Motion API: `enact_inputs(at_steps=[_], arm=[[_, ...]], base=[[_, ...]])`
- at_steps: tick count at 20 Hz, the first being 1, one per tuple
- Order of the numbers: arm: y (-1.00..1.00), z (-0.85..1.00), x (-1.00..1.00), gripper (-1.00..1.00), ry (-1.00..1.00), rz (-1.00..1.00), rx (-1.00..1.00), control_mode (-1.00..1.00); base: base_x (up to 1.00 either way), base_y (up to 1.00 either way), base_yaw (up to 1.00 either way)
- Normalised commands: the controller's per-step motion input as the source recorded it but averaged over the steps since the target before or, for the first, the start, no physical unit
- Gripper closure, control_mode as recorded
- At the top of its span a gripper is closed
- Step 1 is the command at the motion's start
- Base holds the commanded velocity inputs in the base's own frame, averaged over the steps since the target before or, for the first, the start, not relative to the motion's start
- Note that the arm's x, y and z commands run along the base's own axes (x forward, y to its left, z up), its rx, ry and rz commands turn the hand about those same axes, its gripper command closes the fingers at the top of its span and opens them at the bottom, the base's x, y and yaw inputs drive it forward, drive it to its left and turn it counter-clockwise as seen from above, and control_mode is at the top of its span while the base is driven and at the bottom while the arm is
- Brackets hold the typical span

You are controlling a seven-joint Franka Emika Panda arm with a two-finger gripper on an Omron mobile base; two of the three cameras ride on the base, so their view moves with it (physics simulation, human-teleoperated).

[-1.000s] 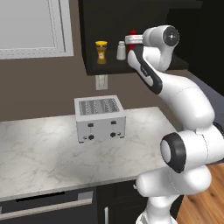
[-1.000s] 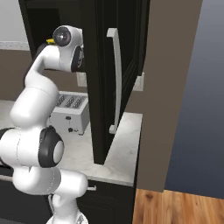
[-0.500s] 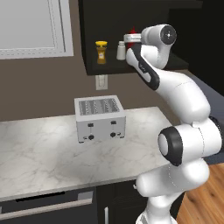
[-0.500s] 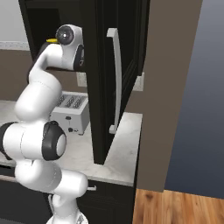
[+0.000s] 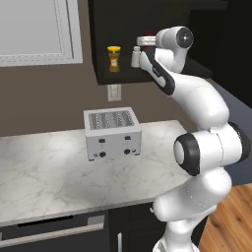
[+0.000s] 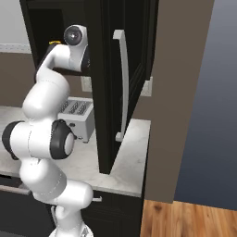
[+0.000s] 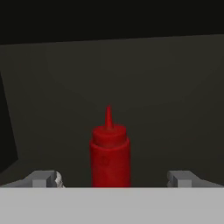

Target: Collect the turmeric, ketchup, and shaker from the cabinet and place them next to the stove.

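Observation:
The ketchup [image 7: 109, 153], a slim red bottle with a pointed nozzle, stands upright on the dark shelf of the cabinet [image 5: 147, 15]. My gripper [image 7: 112, 179] is open just in front of it, one fingertip on each side and apart from the bottle. In the left base view the arm's wrist hides most of the ketchup [image 5: 145, 38], leaving its red top showing. The white-grey shaker [image 5: 135, 56] stands just left of the wrist. Further left on the same shelf is the turmeric [image 5: 114, 58] with its yellow cap. The stove is out of view.
A silver toaster [image 5: 112, 134] sits on the marble counter [image 5: 44, 172] below the cabinet. The open black cabinet door [image 6: 111, 92] with its long pale handle [image 6: 122, 83] hangs to the arm's right. A brown wall panel [image 6: 178, 92] stands beyond it.
The arm has shifted slightly, its elbow rising and the wrist edging toward the shelf. The jaws stay open and the three items have not moved.

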Motion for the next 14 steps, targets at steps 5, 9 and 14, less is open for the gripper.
enact_inputs(at_steps=[5,9,14], arm=[[0.0,0.0,0.27,-1.0,0.0,0.0,0.0,-1.0],[0.0,0.0,0.29,-1.0,0.0,0.0,0.0,-1.0],[0.0,0.0,0.26,-1.0,0.01,0.0,0.0,-1.0]], base=[[0.0,0.0,0.0],[0.0,0.0,0.0],[0.0,0.0,0.0]])
